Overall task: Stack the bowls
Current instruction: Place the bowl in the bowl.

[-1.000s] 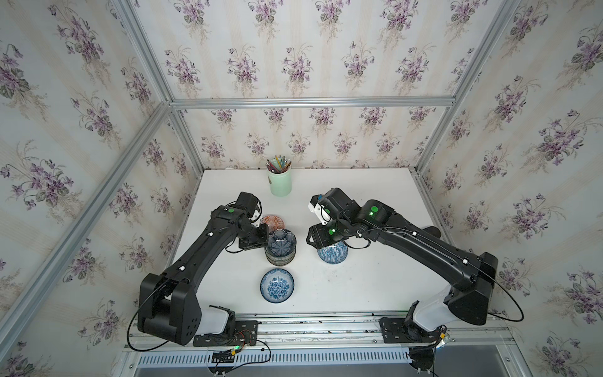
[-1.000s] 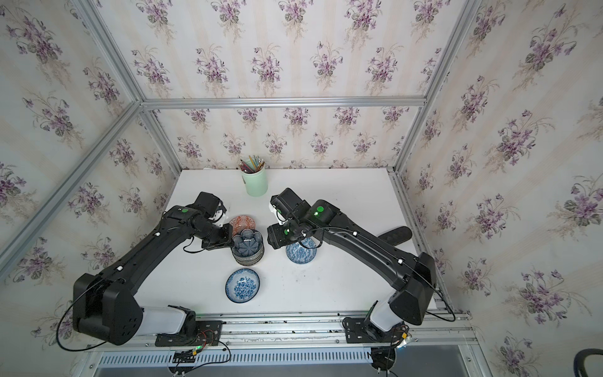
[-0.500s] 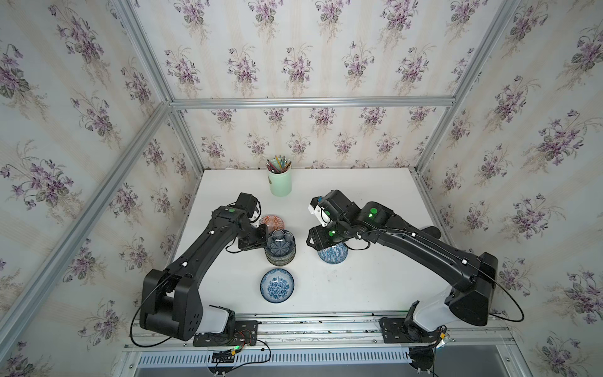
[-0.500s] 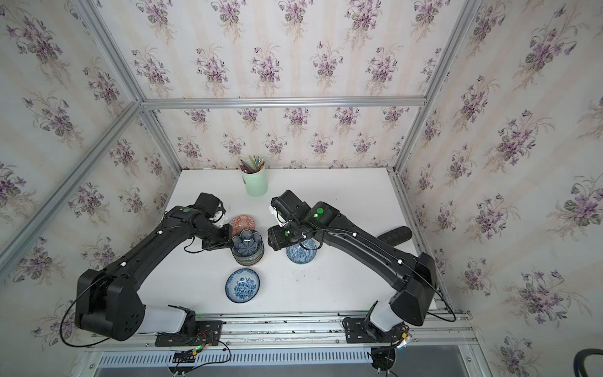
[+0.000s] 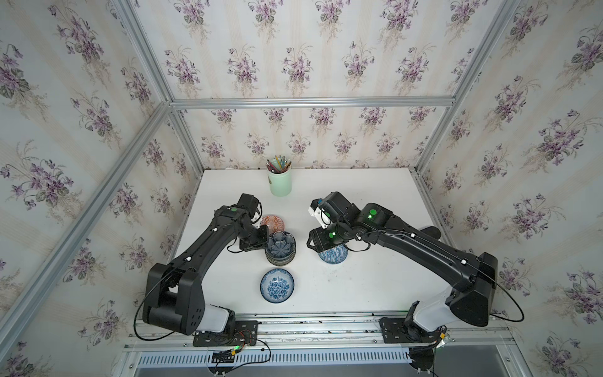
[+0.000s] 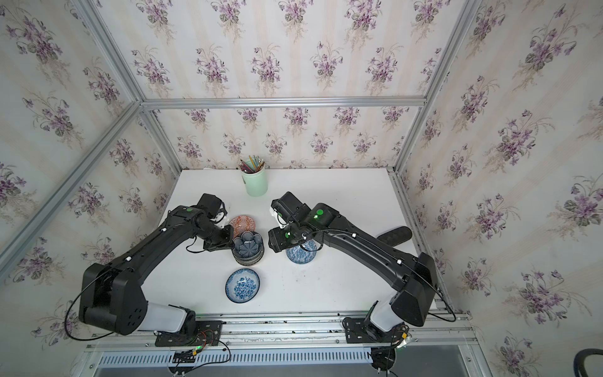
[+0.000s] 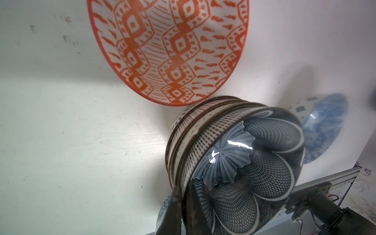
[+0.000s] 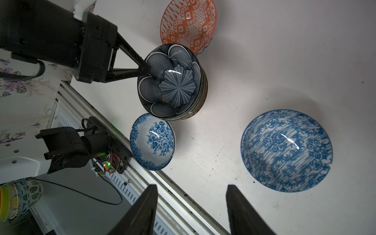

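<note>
The left claw (image 8: 143,70) is seen closed on the rim of the dark navy petal bowl (image 8: 173,81), which is seated on top of the stack (image 5: 280,259) at mid-table. The orange bowl (image 5: 273,222) lies just behind the stack and the blue floral bowl (image 5: 277,286) in front. The right claw (image 8: 191,188) is held open and empty above the table, with the blue patterned bowl (image 8: 286,150) beside its fingers, not between them.

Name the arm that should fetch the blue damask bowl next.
Right: the right claw hangs open near the blue damask bowl; the left claw is shut on the navy bowl atop the stack.
</note>
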Action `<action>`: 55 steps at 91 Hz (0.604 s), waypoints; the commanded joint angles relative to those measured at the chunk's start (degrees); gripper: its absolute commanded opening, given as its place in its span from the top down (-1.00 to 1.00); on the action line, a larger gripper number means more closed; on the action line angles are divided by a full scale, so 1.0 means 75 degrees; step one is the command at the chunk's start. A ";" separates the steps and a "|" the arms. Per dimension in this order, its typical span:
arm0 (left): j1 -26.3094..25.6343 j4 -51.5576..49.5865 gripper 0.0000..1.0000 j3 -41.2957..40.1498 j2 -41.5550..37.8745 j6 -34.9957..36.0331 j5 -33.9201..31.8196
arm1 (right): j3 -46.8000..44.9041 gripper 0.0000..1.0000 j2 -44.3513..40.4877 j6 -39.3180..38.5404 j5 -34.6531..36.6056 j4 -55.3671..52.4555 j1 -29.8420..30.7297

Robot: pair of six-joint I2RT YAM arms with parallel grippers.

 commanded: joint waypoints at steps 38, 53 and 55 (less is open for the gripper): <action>0.0006 0.0114 1.00 -0.0096 -0.0121 -0.0045 0.0219 | -0.0033 -0.18 -0.0012 -0.0013 -0.0008 0.0153 -0.0008; 0.0014 0.0121 1.00 -0.0161 -0.0154 -0.0036 0.0220 | -0.0038 -0.18 0.0006 -0.0015 -0.0008 0.0163 0.0004; 0.0012 0.0115 1.00 -0.0162 -0.0159 -0.0035 0.0220 | -0.0037 -0.18 0.0008 -0.0012 -0.0008 0.0165 -0.0002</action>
